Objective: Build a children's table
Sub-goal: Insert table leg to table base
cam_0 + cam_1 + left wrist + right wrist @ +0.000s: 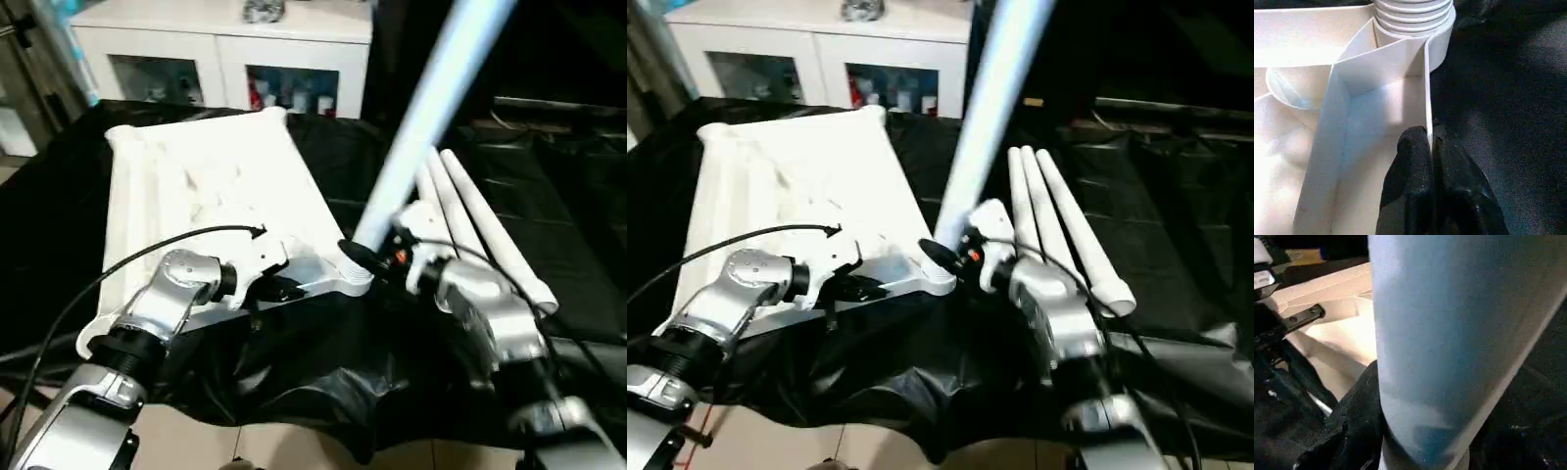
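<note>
Left gripper [1431, 147] pinches the tabletop [211, 186] rim; right gripper [955, 257] clamps the leg [421, 108] at the corner socket [1415, 17] — tilted, its thread could cross or jam.

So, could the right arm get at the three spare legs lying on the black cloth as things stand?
Probably not yet: the three spare legs lie just beside the right gripper, with nothing between, but its jaws are shut on the leg at the tabletop corner.

Both silver forearms reach forward and angle toward each other. The left gripper [1431, 161] pinches a thin wall between its fingers. The right gripper [377, 257] clamps a tilted tube.
</note>
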{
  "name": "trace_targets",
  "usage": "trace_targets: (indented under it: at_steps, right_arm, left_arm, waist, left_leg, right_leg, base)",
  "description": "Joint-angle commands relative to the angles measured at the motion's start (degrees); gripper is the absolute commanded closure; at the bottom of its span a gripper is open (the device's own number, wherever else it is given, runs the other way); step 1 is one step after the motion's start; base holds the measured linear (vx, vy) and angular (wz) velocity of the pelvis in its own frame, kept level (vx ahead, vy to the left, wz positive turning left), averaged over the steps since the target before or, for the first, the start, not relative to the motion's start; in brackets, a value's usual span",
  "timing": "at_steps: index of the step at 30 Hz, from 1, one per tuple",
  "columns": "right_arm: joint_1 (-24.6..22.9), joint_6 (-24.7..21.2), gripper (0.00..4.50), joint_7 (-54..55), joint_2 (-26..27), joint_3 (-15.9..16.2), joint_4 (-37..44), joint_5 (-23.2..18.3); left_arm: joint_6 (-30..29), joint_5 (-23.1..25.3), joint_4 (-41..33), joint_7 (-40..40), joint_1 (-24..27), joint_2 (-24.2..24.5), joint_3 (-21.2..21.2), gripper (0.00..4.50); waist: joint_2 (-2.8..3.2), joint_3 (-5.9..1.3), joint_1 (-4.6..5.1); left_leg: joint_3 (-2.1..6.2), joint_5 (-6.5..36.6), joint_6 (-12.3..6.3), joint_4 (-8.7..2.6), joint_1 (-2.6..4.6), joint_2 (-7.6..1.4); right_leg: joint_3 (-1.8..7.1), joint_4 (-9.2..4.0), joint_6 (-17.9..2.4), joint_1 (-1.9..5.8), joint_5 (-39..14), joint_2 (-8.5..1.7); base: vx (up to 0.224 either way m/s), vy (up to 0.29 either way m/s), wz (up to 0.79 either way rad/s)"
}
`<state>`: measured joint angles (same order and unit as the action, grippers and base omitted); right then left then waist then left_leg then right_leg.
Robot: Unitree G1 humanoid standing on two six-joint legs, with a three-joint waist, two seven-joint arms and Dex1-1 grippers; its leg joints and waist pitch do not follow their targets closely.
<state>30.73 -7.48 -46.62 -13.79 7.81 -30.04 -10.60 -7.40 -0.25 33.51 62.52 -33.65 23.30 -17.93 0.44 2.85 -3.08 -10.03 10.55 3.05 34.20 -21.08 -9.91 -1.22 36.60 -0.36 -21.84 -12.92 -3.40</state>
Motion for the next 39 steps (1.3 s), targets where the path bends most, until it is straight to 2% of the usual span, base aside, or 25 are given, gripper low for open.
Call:
trace_targets:
  at_steps: [1, 2, 4, 5, 7, 9, 10, 11, 12, 16, 17, 19, 20, 27, 28, 30, 32, 34, 36, 38, 39]
  right_arm:
    - [-1.0, -3.5, 2.62, -2.6, -0.1, 3.8, -5.6, 2.7]
    - [-0.6, -3.8, 2.62, -3.7, -0.3, 4.1, -5.9, 2.6]
    - [0.0, -4.2, 2.62, -6.5, -0.9, 5.0, -6.7, 2.9]
    - [0.2, -4.0, 2.62, -7.4, -1.1, 5.4, -6.9, 3.2]
    - [0.6, -3.5, 2.62, -9.2, -1.5, 6.0, -8.0, 3.5]
    - [0.9, -3.0, 2.62, -11.1, -1.9, 6.4, -8.8, 3.6]
    - [1.0, -2.7, 2.62, -11.8, -2.1, 6.5, -9.1, 3.6]
    - [1.1, -2.5, 2.62, -12.2, -2.2, 6.6, -9.4, 3.7]
    - [1.0, -1.5, 2.62, -13.4, -2.4, 6.5, -9.5, 3.4]
    - [0.4, -0.3, 2.62, -16.1, -2.8, 6.5, -8.7, 2.7]
    - [0.0, -0.2, 2.62, -17.6, -3.2, 6.8, -7.9, 2.3]
    - [-0.3, 0.0, 2.62, -18.2, -3.3, 6.8, -7.6, 2.3]
    - [-0.8, 0.1, 2.62, -18.7, -3.2, 6.5, -7.0, 1.8]
    - [-2.2, 1.6, 2.62, -19.8, -2.8, 6.1, -6.4, 1.6]
    - [-2.4, 2.5, 2.62, -19.4, -2.5, 5.7, -6.6, 1.8]
    - [-2.2, 2.9, 2.62, -17.1, -1.7, 4.6, -7.6, 1.7]
    - [-1.4, 4.0, 2.62, -12.0, -0.5, 3.1, -9.9, 2.4]
    - [-0.8, 5.0, 2.62, -7.6, 0.4, 2.1, -12.0, 3.2]
    - [-0.2, 5.7, 2.62, -3.9, 1.3, 1.1, -13.9, 3.6]
    - [1.0, 5.3, 2.62, 2.0, 3.0, -0.6, -16.9, 3.7]
    - [1.7, 5.0, 2.62, 4.9, 4.1, -1.3, -18.6, 3.9]
  left_arm:
    - [1.6, 0.0, -1.7, 1.8, -0.5, -0.5, -0.9, 4.50]
    - [1.6, -0.1, -2.0, 2.1, -0.5, -0.4, -0.9, 4.50]
    - [1.7, -0.4, -2.9, 3.4, -0.4, -0.1, -1.3, 4.50]
    - [1.6, -0.5, -3.3, 3.8, -0.4, 0.0, -1.4, 4.50]
    - [2.2, -0.7, -3.9, 4.7, -0.3, 0.1, -1.5, 4.50]
    - [2.3, -0.8, -4.3, 5.3, -0.2, 0.2, -1.6, 4.50]
    - [2.7, -1.0, -4.7, 6.0, 0.0, 0.4, -1.7, 4.50]
    - [3.0, -1.1, -5.0, 6.4, 0.2, 0.5, -1.7, 4.50]
    - [3.4, -1.4, -5.7, 7.1, 0.6, 0.8, -1.7, 4.50]
    - [4.3, -1.7, -6.1, 8.4, 0.9, 1.3, -1.7, 4.50]
    - [4.3, -1.8, -6.4, 9.1, 1.0, 1.6, -1.8, 4.50]
    - [4.1, -1.8, -6.6, 9.2, 1.1, 1.7, -1.8, 4.50]
    - [4.0, -2.0, -7.0, 9.6, 1.1, 1.8, -1.6, 4.50]
    - [3.8, -2.5, -7.7, 10.0, 1.4, 2.0, -1.1, 4.50]
    - [3.8, -2.3, -7.7, 9.8, 1.5, 2.0, -1.0, 4.50]
    - [4.2, -1.6, -7.1, 8.9, 1.3, 1.8, -0.9, 4.50]
    - [3.0, -1.1, -6.3, 6.7, 0.8, 1.0, -0.3, 4.50]
    - [2.5, -0.7, -5.7, 4.8, 0.2, 0.2, 0.2, 4.50]
    - [1.7, -0.1, -4.9, 3.0, -0.5, -0.4, 0.4, 4.50]
    - [-0.1, -0.1, -4.0, -0.5, -1.9, -2.3, 1.5, 4.50]
    - [-1.4, -0.2, -3.7, -2.3, -2.8, -3.4, 2.1, 4.50]
  waist:
    - [0.03, -2.64, 0.12]
    - [-0.24, -2.65, 0.08]
    - [0.00, -2.67, 0.09]
    - [-0.70, -2.76, 0.09]
    - [-0.46, -2.91, -0.09]
    - [-0.56, -3.02, -0.21]
    - [-0.90, -3.00, -0.18]
    - [-0.89, -3.13, -0.32]
    - [-1.19, -3.14, -0.34]
    - [-1.14, -3.17, -0.41]
    - [-1.32, -3.17, -0.42]
    - [-1.25, -3.20, -0.56]
    - [-1.47, -3.19, -0.73]
    - [-1.36, -3.15, -0.83]
    - [-1.52, -3.21, -0.83]
    - [-1.47, -3.24, -0.84]
    - [-1.61, -3.11, -0.81]
    - [-1.49, -2.77, -0.41]
    - [-1.89, -2.63, -0.19]
    - [-1.77, -2.54, 0.08]
    - [-1.74, -2.61, 0.06]
  left_leg:
    - [1.36, 18.1, 0.78, -5.00, 0.66, -3.20]
    - [1.33, 17.4, 0.48, -5.00, 0.60, -3.22]
    - [1.33, 17.4, 0.43, -5.07, 0.66, -3.33]
    - [1.18, 16.5, 0.03, -5.06, 0.62, -3.37]
    - [1.18, 15.0, -0.41, -4.94, 0.55, -3.33]
    - [1.03, 13.2, -1.10, -4.83, 0.57, -3.39]
    - [0.98, 12.8, -1.31, -4.86, 0.52, -3.39]
    - [0.95, 11.9, -1.60, -4.78, 0.56, -3.39]
    - [0.87, 11.6, -1.88, -4.79, 0.59, -3.42]
    - [0.89, 12.1, -1.87, -4.93, 0.76, -3.56]
    - [0.85, 12.1, -1.93, -4.92, 0.75, -3.53]
    - [0.83, 11.8, -1.98, -4.91, 0.79, -3.60]
    - [0.80, 11.8, -2.05, -4.90, 0.80, -3.61]
    - [0.91, 12.3, -1.51, -5.06, 0.82, -3.66]
    - [0.84, 12.0, -1.62, -5.00, 0.84, -3.66]
    - [0.81, 11.6, -1.76, -4.96, 0.86, -3.60]
    - [0.83, 11.8, -1.70, -5.04, 0.79, -3.60]
    - [0.92, 15.1, -0.24, -5.37, 1.01, -3.58]
    - [1.14, 17.4, 0.66, -5.62, 1.01, -3.63]
    - [1.22, 18.3, 1.30, -5.69, 0.97, -3.58]
    - [1.35, 19.0, 1.82, -5.67, 1.18, -3.49]
  right_leg:
    - [2.59, -5.95, -11.7, 1.11, -16.5, -4.71]
    - [2.55, -5.87, -11.9, 1.19, -15.9, -4.70]
    - [2.54, -5.83, -12.2, 1.18, -15.0, -4.70]
    - [2.46, -5.71, -12.7, 1.34, -12.7, -4.58]
    - [2.45, -5.43, -13.1, 1.50, -10.8, -4.69]
    - [2.38, -5.29, -13.9, 1.59, -7.6, -4.71]
    - [2.34, -5.30, -14.0, 1.65, -7.0, -4.63]
    - [2.30, -5.10, -14.3, 1.75, -5.3, -4.66]
    - [2.25, -5.10, -14.4, 1.77, -4.3, -4.62]
    - [2.15, -5.06, -14.6, 1.80, -4.1, -4.62]
    - [2.16, -5.07, -14.6, 1.83, -4.1, -4.61]
    - [2.17, -5.05, -14.7, 1.85, -3.9, -4.66]
    - [2.19, -5.06, -14.7, 1.84, -4.2, -4.76]
    - [2.18, -5.12, -14.5, 1.82, -4.9, -4.82]
    - [2.18, -5.09, -14.6, 1.81, -4.2, -4.78]
    - [2.17, -5.01, -14.7, 1.80, -3.5, -4.72]
    - [2.18, -5.13, -14.8, 1.75, -4.4, -4.82]
    - [2.24, -5.61, -14.3, 1.36, -9.8, -4.89]
    - [2.26, -6.01, -12.9, 1.34, -15.1, -5.00]
    - [2.39, -6.19, -11.8, 1.12, -18.1, -5.08]
    - [2.36, -6.39, -11.1, 0.94, -20.5, -5.15]
  base:
    - [0.000, 0.000, 0.00]
    - [0.000, 0.000, 0.00]
    - [0.000, 0.000, 0.00]
    - [0.000, 0.000, 0.00]
    - [0.000, 0.000, 0.00]
    - [0.000, 0.000, 0.00]
    - [0.000, 0.000, 0.00]
    - [0.000, 0.000, 0.00]
    - [0.000, 0.000, 0.00]
    - [0.000, 0.000, 0.00]
    - [0.000, 0.000, 0.00]
    - [0.000, 0.000, 0.00]
    - [0.000, 0.000, 0.00]
    - [0.000, 0.000, 0.00]
    - [0.000, 0.000, 0.00]
    - [0.000, 0.000, 0.00]
    - [0.000, 0.000, 0.00]
    - [0.000, 0.000, 0.00]
    - [0.000, 0.000, 0.00]
    - [0.000, 0.000, 0.00]
    - [0.000, 0.000, 0.00]
